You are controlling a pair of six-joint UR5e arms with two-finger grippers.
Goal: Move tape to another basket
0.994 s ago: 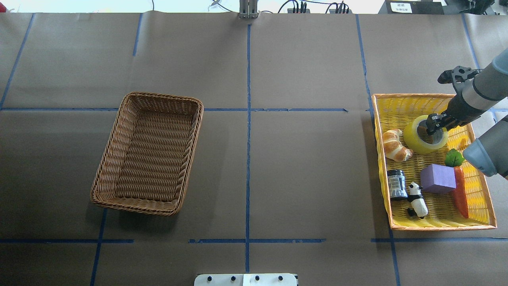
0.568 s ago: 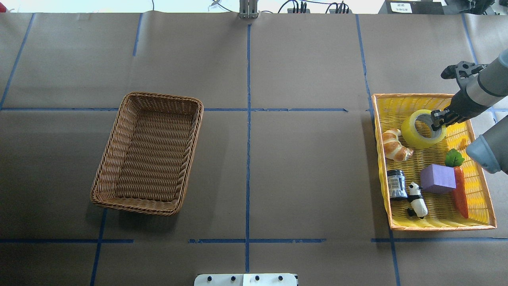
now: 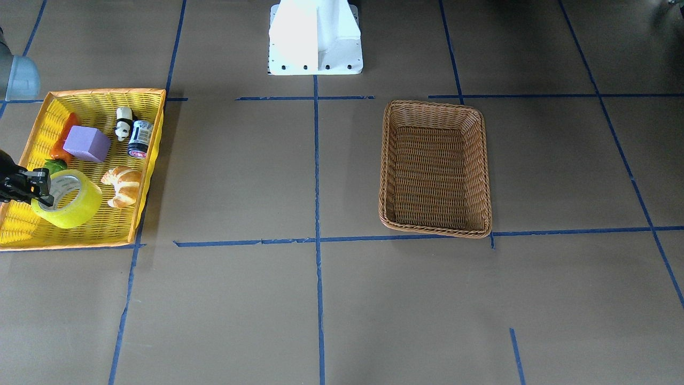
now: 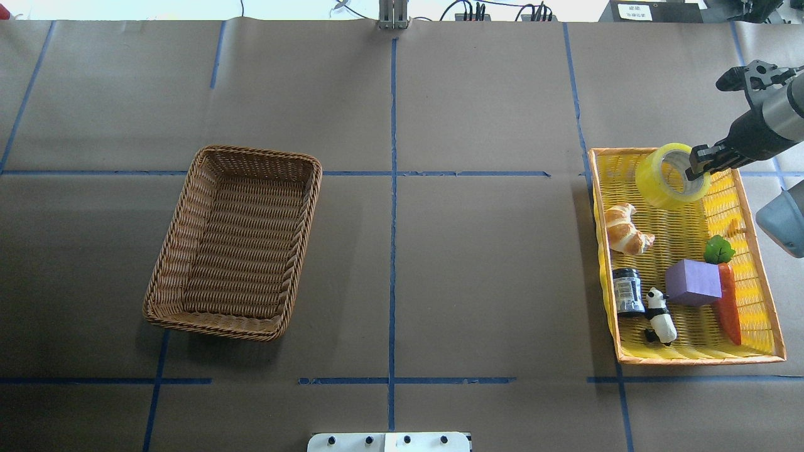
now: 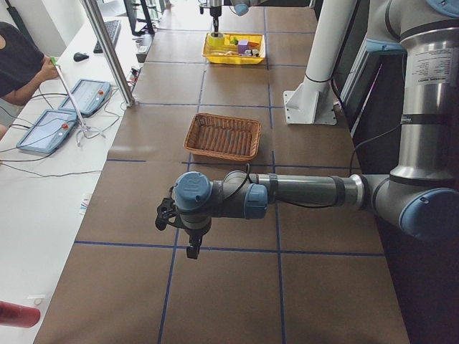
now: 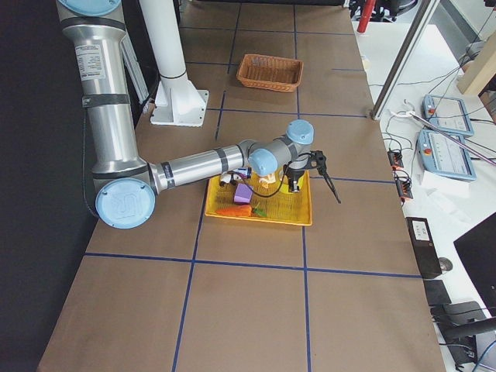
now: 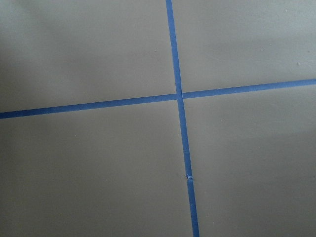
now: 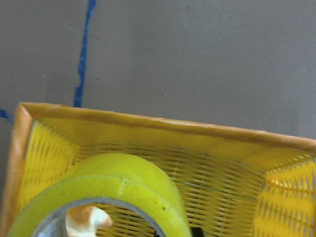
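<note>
Yellow tape (image 4: 658,182) tilted — hole angled toward right claw (image 4: 697,168) pinching it.

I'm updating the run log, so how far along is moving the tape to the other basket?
Done: the right gripper is shut on the tape, pinching its wall through the core. In hand: the roll hangs tilted, apparently raised over the far end of the yellow basket. Left: carrying it over to the wicker basket, which holds no tape yet, and releasing it there.

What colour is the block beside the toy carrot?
Pale purple cube-shaped block; clearest in the overhead exterior view.
</note>
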